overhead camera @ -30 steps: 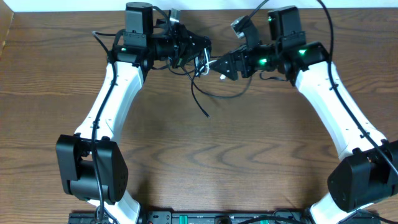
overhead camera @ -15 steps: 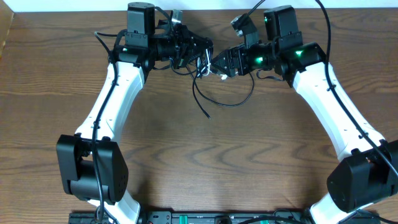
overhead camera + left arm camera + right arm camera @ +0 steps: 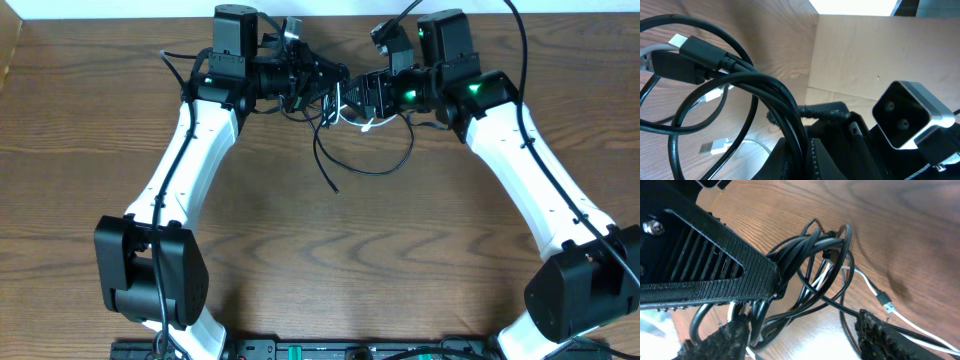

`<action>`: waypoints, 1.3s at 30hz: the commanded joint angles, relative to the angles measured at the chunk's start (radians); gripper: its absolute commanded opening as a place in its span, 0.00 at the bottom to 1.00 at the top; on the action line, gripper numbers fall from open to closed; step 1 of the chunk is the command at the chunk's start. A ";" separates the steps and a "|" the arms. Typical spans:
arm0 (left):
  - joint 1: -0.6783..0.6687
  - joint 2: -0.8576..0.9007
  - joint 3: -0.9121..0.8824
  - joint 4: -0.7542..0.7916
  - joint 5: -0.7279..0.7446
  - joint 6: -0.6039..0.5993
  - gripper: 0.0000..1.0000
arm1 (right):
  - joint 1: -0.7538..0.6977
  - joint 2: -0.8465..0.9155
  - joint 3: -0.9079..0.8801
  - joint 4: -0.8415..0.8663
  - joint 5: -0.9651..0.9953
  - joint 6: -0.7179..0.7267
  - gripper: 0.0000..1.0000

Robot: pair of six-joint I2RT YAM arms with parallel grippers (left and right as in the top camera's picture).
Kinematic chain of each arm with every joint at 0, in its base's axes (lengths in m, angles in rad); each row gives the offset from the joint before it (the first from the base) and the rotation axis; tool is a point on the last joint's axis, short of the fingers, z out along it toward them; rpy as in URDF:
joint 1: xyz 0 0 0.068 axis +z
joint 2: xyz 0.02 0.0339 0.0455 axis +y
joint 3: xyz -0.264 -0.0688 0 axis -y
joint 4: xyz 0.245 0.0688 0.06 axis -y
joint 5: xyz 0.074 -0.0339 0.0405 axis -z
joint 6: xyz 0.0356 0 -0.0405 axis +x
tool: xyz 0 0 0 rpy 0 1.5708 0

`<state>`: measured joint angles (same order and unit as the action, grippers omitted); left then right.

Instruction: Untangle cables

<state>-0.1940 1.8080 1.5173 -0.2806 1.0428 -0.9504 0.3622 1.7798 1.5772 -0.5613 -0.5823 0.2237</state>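
The black cable is bunched in tangled loops, one loop trailing loose, with the thin white cable threaded through.

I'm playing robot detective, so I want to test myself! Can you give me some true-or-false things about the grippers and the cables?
1. The left gripper is shut on the black cable. True.
2. The right gripper is squeezed tight shut. False: its fingers stand apart, with cable loops between them.
3. The black cable lies in one straight line. False: it is bunched in loops, and one end hangs down towards the table.
4. A white cable is mixed in with the black one. True.
5. The table is wooden. True.
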 commanded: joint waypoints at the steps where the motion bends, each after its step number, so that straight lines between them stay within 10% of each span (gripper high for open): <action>1: -0.006 -0.030 0.024 0.005 0.030 -0.038 0.08 | 0.014 0.006 -0.021 0.004 0.088 0.112 0.59; 11: -0.010 -0.030 0.024 0.005 0.071 -0.076 0.07 | 0.010 0.006 -0.026 0.007 0.187 0.191 0.38; 18: -0.010 -0.030 0.024 -0.017 0.102 0.025 0.07 | 0.002 0.006 -0.026 0.029 0.183 0.190 0.02; 29: 0.043 -0.030 0.024 -0.017 0.195 0.169 0.07 | -0.103 0.006 -0.026 -0.090 0.260 0.170 0.01; 39: 0.113 -0.034 0.024 0.467 0.350 -0.159 0.08 | -0.248 0.007 -0.029 -0.296 0.413 0.100 0.01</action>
<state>-0.1013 1.8076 1.5166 0.0917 1.3056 -0.9653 0.1596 1.7798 1.5558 -0.8146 -0.3080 0.3737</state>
